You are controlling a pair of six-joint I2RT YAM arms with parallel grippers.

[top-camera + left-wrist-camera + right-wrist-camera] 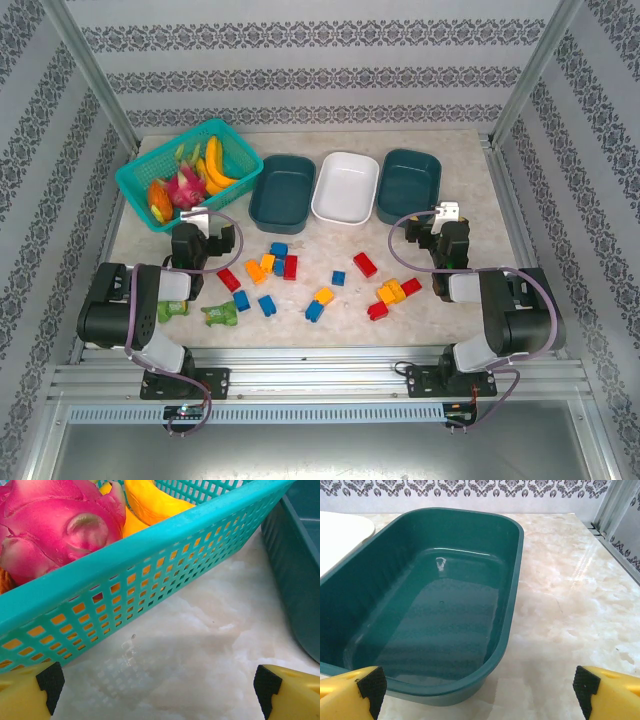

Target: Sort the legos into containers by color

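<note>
Three empty containers (345,188) beyond scattered legos (290,266); left end effector (157,686) and right end effector (477,686) wide open.

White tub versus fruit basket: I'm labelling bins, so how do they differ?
The white tub has solid walls; the basket is bright teal mesh. The white tub is empty; the basket holds fruit. Both stand at the far side of the table.

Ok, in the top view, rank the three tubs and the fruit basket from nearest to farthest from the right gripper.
1. Right dark teal tub, just ahead of the right gripper.
2. White tub, middle.
3. Left dark teal tub, further left.
4. Fruit basket, far left.
</note>
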